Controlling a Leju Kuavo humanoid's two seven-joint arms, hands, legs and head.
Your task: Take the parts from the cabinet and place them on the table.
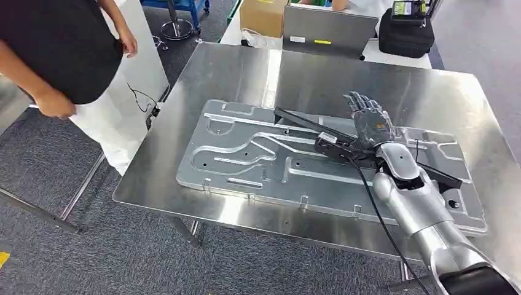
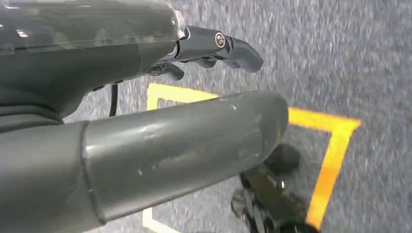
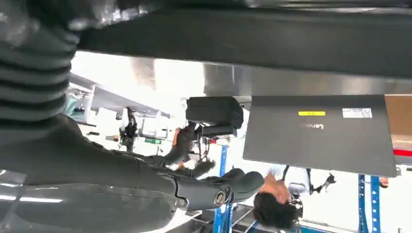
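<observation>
- Head view: the big metal part (image 1: 258, 153) lies flat on the shiny desk (image 1: 430, 92). The right hand (image 1: 368, 123) rests over its far side with fingers (image 1: 359, 101) straight and apart, holding nothing. A long black bar (image 1: 307, 126) lies across the part, just by the hand.
- To end this step well, I think the hand should lift straight up and slowly, so it does not push the part or the bar.
- Left wrist view: the left hand (image 2: 214, 48) hangs over grey carpet with yellow tape (image 2: 335, 145). Its fingers curl a little and hold nothing.
- Right wrist view: the right hand's fingers are stretched out. A grey laptop (image 3: 320, 136) reads "Lenovo" and has a yellow sticker too small to read.
</observation>
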